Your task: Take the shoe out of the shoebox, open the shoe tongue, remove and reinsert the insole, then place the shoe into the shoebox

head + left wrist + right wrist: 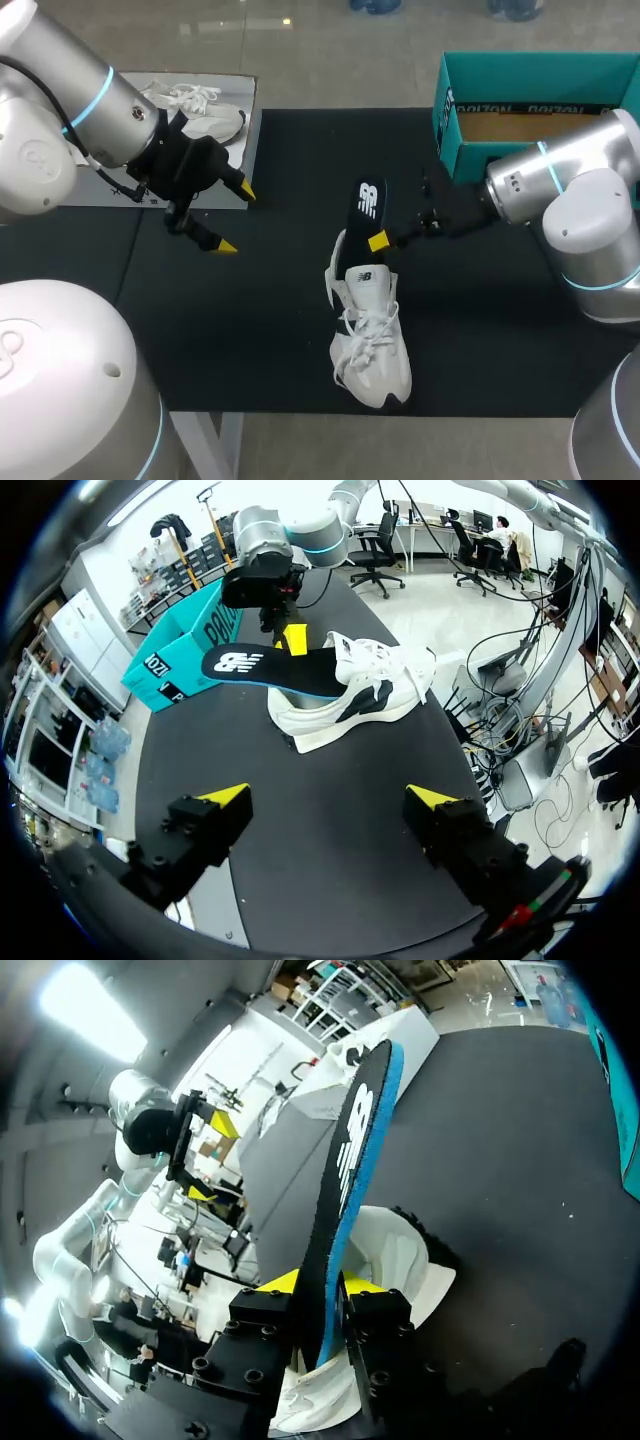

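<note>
Right tool [380, 240] is clamped on the black insole [368, 205], close to the end that meets the heel opening of the white shoe [368, 335]. I think the insole is light, thin and bendy (its far end may flop), so a hold low down near the shoe looks best. The shoe lies on the black tabletop [250, 330], apart from the blue-green shoebox [540, 75]. The left tool [235, 218] hangs off to the side, fingers apart, holding nothing.
</note>
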Robot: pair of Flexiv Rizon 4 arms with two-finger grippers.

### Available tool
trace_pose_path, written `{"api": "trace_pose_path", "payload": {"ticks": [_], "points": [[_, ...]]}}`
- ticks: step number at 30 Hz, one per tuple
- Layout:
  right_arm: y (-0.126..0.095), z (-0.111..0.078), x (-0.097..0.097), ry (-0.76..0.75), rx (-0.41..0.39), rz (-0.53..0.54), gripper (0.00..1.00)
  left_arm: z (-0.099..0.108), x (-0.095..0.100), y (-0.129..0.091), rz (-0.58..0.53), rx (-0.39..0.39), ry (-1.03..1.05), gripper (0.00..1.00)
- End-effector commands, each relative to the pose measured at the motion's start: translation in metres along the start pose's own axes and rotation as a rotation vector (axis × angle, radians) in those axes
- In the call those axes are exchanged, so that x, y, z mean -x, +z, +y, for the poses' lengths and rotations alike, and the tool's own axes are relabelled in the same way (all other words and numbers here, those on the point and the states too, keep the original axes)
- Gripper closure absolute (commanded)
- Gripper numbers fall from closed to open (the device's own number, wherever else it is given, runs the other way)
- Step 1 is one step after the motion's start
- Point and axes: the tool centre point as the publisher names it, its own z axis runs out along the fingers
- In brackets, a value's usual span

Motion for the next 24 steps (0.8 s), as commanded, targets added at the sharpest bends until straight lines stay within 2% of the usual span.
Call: {"api": "trace_pose_path", "payload": {"ticks": [1, 4, 8, 10, 13, 14, 24], "points": [[-0.004, 0.002, -0.002, -0.003, -0.008, -0.007, 0.63, 0.0, 0.0, 0.0, 0.002, 0.003, 0.0, 0.0], [-0.008, 0.005, 0.0, -0.006, -0.011, -0.011, 0.6, 0.0, 0.0, 0.0, 0.002, 0.003, 0.0, 0.0], [-0.013, 0.011, 0.001, -0.015, -0.011, -0.023, 0.65, 0.0, 0.0, 0.0, 0.002, 0.003, 0.0, 0.0], [-0.015, 0.013, 0.003, -0.019, -0.016, -0.023, 0.71, 0.0, 0.0, 0.0, 0.002, 0.003, 0.0, 0.0], [-0.014, 0.016, 0.004, -0.028, -0.024, -0.021, 0.87, 0.0, 0.0, 0.0, 0.002, 0.003, 0.0, 0.0], [-0.013, 0.017, 0.004, -0.03, -0.024, -0.021, 1.0, 0.0, 0.0, 0.0, 0.002, 0.003, 0.0, 0.0], [-0.011, 0.02, 0.004, -0.039, -0.034, -0.017, 1.0, 0.0, 0.0, 0.0, 0.002, 0.003, 0.0, 0.0]]}}
